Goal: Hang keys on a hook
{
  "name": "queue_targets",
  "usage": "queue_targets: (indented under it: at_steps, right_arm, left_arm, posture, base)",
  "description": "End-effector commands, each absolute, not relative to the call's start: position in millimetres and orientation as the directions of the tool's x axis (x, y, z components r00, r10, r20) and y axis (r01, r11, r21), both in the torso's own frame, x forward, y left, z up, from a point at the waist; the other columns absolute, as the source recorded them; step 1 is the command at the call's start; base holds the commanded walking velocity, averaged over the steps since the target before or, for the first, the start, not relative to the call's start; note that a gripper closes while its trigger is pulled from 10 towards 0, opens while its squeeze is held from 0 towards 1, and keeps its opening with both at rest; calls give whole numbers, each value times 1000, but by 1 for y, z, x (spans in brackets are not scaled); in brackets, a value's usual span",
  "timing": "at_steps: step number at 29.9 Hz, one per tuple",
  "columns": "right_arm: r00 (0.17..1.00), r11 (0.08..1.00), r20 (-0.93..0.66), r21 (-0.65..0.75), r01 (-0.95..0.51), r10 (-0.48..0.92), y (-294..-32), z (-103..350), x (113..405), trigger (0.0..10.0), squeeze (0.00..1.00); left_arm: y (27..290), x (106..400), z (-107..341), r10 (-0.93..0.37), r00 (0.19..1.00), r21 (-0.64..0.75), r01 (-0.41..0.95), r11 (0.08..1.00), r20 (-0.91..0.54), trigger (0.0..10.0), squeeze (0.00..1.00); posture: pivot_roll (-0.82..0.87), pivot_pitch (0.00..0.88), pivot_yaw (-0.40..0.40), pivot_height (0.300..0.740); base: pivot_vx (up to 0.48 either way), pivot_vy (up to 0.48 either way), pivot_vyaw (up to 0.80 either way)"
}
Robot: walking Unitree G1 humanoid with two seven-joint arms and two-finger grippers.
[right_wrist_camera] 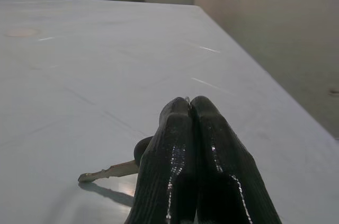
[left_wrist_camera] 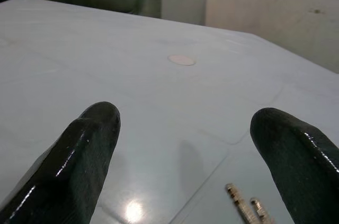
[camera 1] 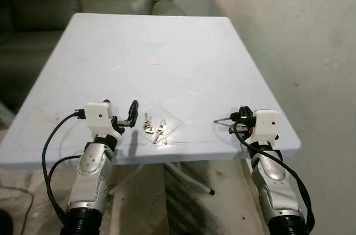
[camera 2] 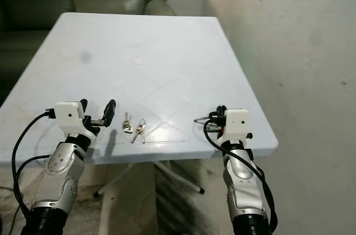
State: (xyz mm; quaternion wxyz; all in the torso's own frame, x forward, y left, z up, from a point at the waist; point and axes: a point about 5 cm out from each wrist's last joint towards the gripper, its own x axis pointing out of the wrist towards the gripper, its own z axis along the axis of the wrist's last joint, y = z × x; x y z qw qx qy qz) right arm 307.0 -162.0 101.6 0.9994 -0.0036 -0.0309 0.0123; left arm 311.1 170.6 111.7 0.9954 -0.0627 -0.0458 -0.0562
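On the tabletop (camera 1: pixel 167 40), right pincer (right_wrist_camera: pixel 190 105) pinched tight on a key (right_wrist_camera: pixel 108 171) for lifting hookward, left pincer (camera 2: pixel 99 110) spread wide, empty, beside loose keys (camera 2: pixel 134 129).

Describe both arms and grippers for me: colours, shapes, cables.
Both arms are silver, jointed, with black cuffs at the base. Each wrist carries a white box. The left gripper and right gripper each have two long, glossy black fingers with rounded tips. Black cables loop from each wrist box down along the arm.
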Motion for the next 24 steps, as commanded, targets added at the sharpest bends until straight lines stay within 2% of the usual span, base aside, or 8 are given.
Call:
queue_targets:
  at_steps: [1,15,21,24]
  right_arm:
    - [996,1000,80,-13,-24,25,-161,108,308,10000,0]
    - [997,999,73,-22,-25,26,-160,106,307,10000,0]
    - [997,999,71,-25,-27,29,-160,106,307,10000,0]
    - [997,999,69,-27,-28,30,-160,105,306,10000,0]
  left_arm:
    - [172,313,114,-104,989,-108,115,988,103,10000,0]
    - [170,314,110,-114,990,-134,125,983,89,10000,0]
    - [170,314,109,-116,990,-133,127,983,83,10000,0]
    - [169,314,109,-114,990,-106,122,987,85,10000,0]
  posture:
    - [13,52,-4,740]
    - [6,42,-6,740]
    - [3,38,-8,740]
    - [3,34,-10,740]
  base:
    - [0,0,-781]
    - [0,0,-776]
    - [0,476,-777]
    - [0,0,-775]
